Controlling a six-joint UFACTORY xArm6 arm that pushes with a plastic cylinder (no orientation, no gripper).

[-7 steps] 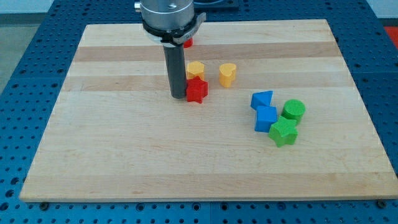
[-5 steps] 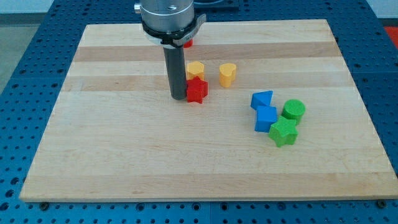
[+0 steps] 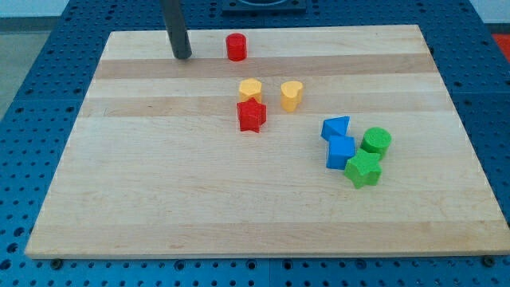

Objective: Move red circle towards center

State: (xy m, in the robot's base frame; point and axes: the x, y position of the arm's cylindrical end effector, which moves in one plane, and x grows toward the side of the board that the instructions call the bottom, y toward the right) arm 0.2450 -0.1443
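Note:
The red circle (image 3: 236, 47) stands near the top edge of the wooden board (image 3: 159, 191), a little left of the middle. My tip (image 3: 182, 56) rests on the board to the circle's left, apart from it by about a block's width or two. A red star (image 3: 251, 115) lies below, near the board's centre, with a yellow hexagon-like block (image 3: 250, 88) just above it and a yellow heart-like block (image 3: 292, 94) to that one's right.
At the right sit a blue triangular block (image 3: 335, 127), a blue cube (image 3: 341, 151), a green cylinder (image 3: 376, 141) and a green star (image 3: 363, 169), clustered together. The board lies on a blue perforated table.
My tip has moved from beside the red star's left up and to the left, to the top of the board beside the red circle. The arm's body no longer hides the circle. Blocks are unmoved.

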